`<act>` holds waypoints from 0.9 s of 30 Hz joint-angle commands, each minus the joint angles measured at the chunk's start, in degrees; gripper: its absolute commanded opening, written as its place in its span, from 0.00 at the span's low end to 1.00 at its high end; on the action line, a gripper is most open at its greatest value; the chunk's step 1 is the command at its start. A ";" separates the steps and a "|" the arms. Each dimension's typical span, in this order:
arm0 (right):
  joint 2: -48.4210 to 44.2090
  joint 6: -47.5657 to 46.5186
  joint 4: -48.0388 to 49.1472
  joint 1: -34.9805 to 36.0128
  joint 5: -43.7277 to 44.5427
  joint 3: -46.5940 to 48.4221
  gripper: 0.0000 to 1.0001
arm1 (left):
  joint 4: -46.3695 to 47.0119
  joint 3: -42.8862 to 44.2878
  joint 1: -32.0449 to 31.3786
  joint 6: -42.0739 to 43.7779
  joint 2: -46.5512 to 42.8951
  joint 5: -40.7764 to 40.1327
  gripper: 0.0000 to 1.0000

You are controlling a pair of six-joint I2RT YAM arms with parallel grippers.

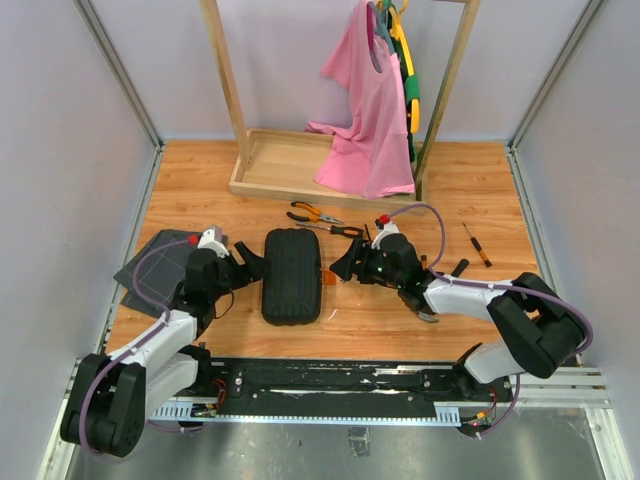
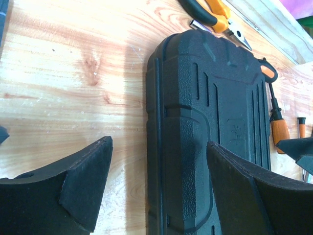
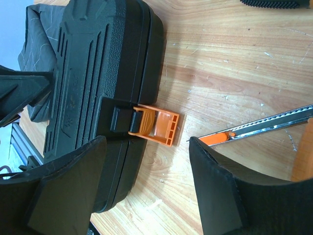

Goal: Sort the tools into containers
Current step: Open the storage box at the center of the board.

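Though the left pincer (image 1: 246, 266) and right pincer (image 1: 348, 266) both gape empty along the long sides of the shut case (image 1: 292, 276), its latch (image 3: 155, 126) faces right.

wooden table (image 1: 200, 190) — closed black case (image 1: 292, 276), pliers (image 1: 312, 212), screwdriver (image 1: 476, 244), grey fabric (image 1: 150, 262)

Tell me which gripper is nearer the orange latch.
Right. The right gripper is open beside the orange latch; the left gripper is across the tool case, at its opposite edge.

The left arm (image 1: 165, 335) at seven o'clock and right arm (image 1: 465, 293) at four o'clock have black joints and white links. Lilac cables (image 1: 428, 206) loop along them, red caps (image 1: 192, 239) top the wrists, and the fingers (image 2: 83, 186) are matte black wedges.
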 commanded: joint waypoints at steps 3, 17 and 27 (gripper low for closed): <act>-0.03 0.26 1.34 -1.01 -0.30 0.50 0.70 | -4.63 -0.30 0.39 -1.29 -2.97 -1.12 0.81; 1.49 0.81 3.01 -1.08 -1.22 0.69 0.71 | -1.83 -0.93 0.44 -1.09 -1.53 -1.49 0.81; 1.06 0.38 2.18 -1.09 -1.11 1.02 0.71 | 4.25 -1.50 0.91 0.39 1.76 -0.84 0.81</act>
